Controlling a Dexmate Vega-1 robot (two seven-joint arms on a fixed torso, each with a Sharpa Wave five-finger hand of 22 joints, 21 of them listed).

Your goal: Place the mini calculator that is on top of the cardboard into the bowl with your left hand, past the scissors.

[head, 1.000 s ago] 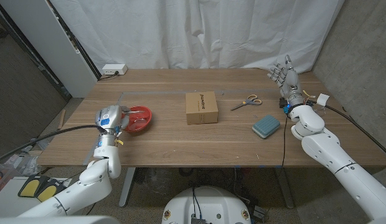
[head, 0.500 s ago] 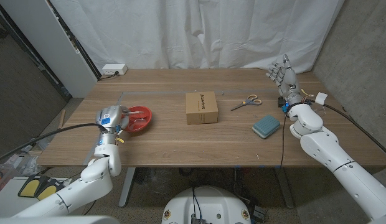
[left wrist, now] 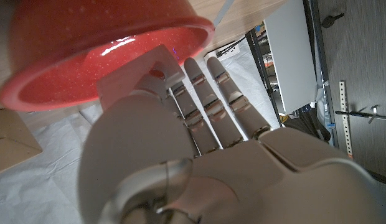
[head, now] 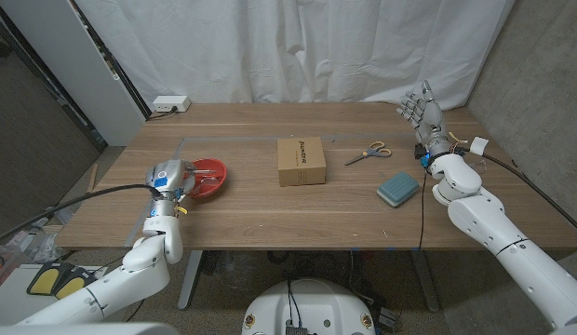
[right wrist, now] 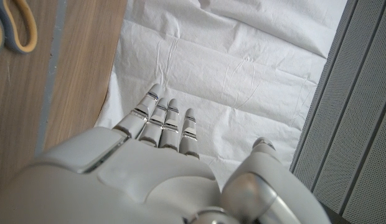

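Observation:
A red bowl (head: 207, 177) stands on the left of the table. My left hand (head: 167, 177) is right beside it on its near left side. In the left wrist view that hand's fingers (left wrist: 211, 99) stretch out straight under the bowl's (left wrist: 87, 56) outer wall, holding a thin flat piece against the thumb. A small pale shape inside the bowl is too small to identify. The brown cardboard box (head: 301, 161) lies mid-table, with only print showing on its top. The scissors (head: 368, 154) lie to the right of the box. My right hand (head: 424, 113) stands upright at the far right, fingers spread and empty.
A blue sponge-like block (head: 397, 189) lies near my right arm. A white power strip (head: 170, 104) sits at the table's far left edge. A white curtain hangs behind the table. The scissors' handle (right wrist: 15, 25) shows in the right wrist view.
My left hand has come down slightly at the bowl's rim. The right hand, box and scissors have not moved.

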